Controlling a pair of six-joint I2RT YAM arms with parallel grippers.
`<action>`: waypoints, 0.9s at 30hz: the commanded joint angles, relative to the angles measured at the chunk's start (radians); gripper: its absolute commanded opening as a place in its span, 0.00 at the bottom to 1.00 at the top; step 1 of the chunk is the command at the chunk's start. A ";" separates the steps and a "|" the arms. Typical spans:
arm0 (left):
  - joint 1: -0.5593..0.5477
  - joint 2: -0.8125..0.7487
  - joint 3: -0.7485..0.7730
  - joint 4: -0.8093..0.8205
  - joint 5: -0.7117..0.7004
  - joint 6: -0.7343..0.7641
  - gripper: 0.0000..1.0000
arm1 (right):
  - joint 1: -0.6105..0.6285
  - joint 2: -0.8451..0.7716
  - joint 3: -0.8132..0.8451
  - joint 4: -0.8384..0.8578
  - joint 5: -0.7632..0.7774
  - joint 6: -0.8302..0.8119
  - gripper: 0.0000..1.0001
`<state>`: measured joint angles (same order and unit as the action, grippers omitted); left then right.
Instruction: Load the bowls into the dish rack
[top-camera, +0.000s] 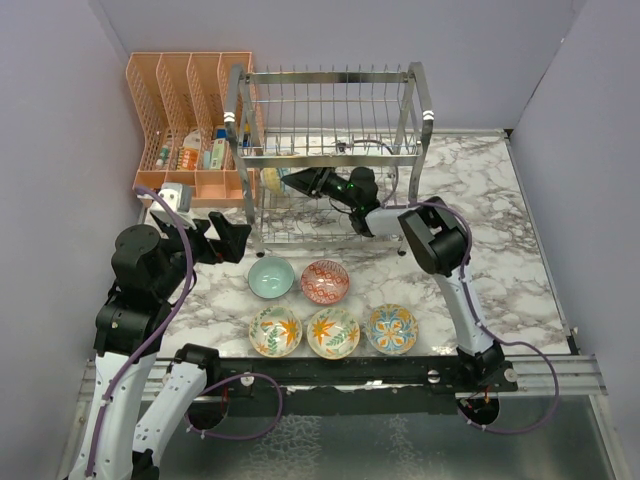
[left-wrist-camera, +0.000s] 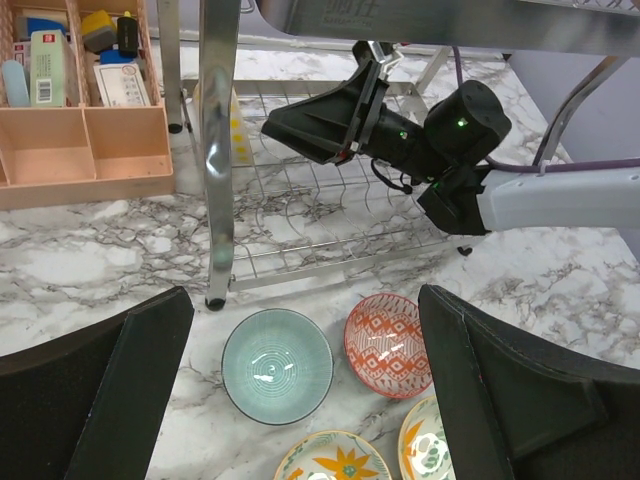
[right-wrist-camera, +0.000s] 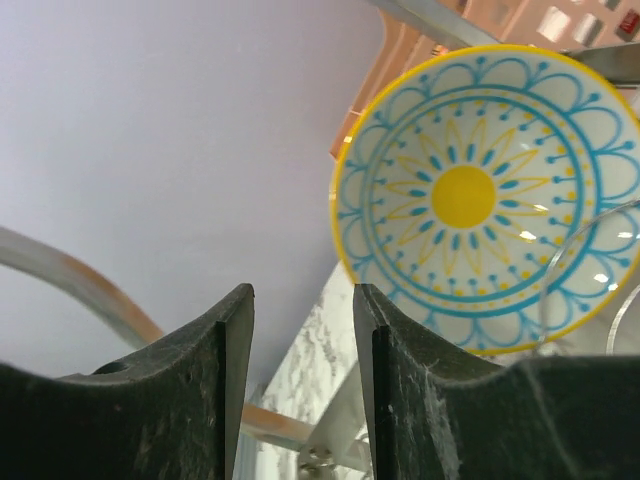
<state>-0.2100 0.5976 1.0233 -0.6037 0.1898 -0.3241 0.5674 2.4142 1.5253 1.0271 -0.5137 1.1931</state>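
Observation:
The chrome dish rack (top-camera: 412, 110) stands at the back of the table. A sun-pattern bowl (right-wrist-camera: 490, 190) with a yellow rim stands on edge in its lower tier (top-camera: 270, 180). My right gripper (top-camera: 292, 181) reaches into that tier; it (right-wrist-camera: 303, 300) is open, nothing between its fingers, and the bowl lies just beyond its right fingertip. In front of the rack sit a teal bowl (top-camera: 271, 277), a red-patterned bowl (top-camera: 325, 281) and three floral bowls (top-camera: 332, 332). My left gripper (top-camera: 228, 240) hovers open to the left of the teal bowl (left-wrist-camera: 277, 365).
A peach plastic organizer (top-camera: 190, 130) with small packets stands left of the rack, close to the rack's post (left-wrist-camera: 218, 150). The right arm's elbow (top-camera: 435, 240) juts out in front of the rack's right side. Purple walls enclose the table on three sides.

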 joint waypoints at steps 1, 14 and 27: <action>-0.002 -0.014 -0.021 0.010 -0.015 -0.021 0.99 | 0.001 -0.093 -0.082 0.137 -0.027 0.047 0.45; -0.003 -0.028 -0.018 0.001 -0.033 -0.055 0.99 | 0.107 -0.301 -0.445 0.221 -0.094 0.084 0.45; -0.002 -0.074 -0.044 -0.036 -0.039 -0.089 0.99 | 0.246 -0.602 -0.807 -0.048 -0.027 -0.117 0.47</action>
<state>-0.2100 0.5449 0.9916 -0.6170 0.1699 -0.3939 0.7822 1.8912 0.7773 1.1305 -0.5735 1.1805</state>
